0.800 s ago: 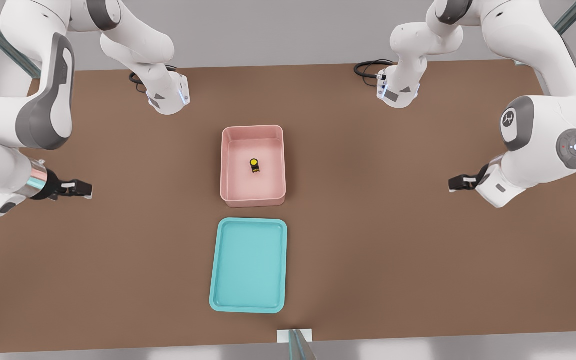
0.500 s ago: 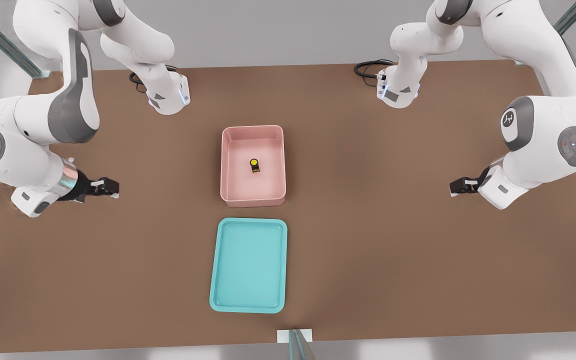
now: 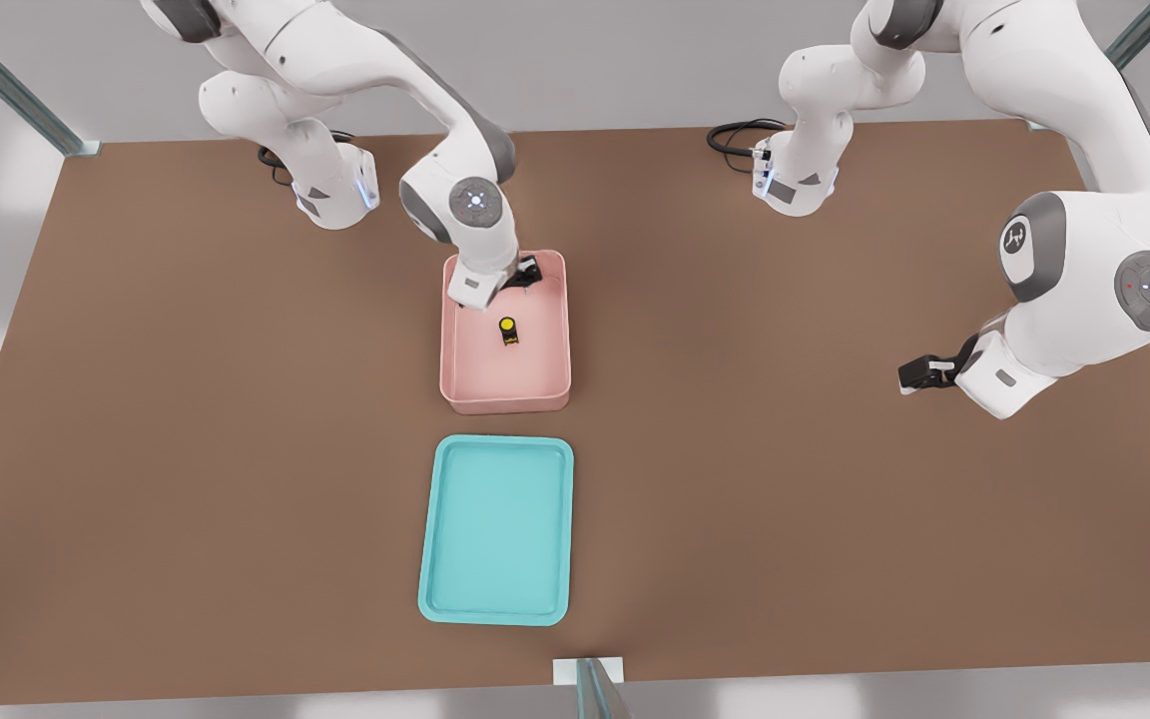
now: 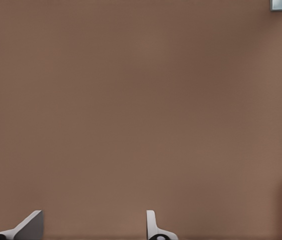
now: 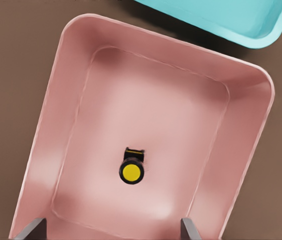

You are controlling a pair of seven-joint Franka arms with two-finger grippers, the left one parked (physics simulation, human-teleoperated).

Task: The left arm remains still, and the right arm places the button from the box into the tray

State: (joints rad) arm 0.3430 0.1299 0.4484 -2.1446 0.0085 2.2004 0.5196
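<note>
Over box (image 3: 505,389) | pincer (image 3: 523,276) spread | one button (image 3: 507,331) | one tray (image 3: 497,531)

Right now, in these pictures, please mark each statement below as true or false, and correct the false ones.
1. The button lies on the floor of the box. True.
2. The gripper is shut on the button. False: it is open and hangs over the box's far end, apart from the button.
3. The tray holds the button. False: nothing lies in the tray.
4. The tray lies nearer the camera than the box in the front view. True.
5. The box stands inside the tray. False: both rest on the table, with a gap between them.
</note>
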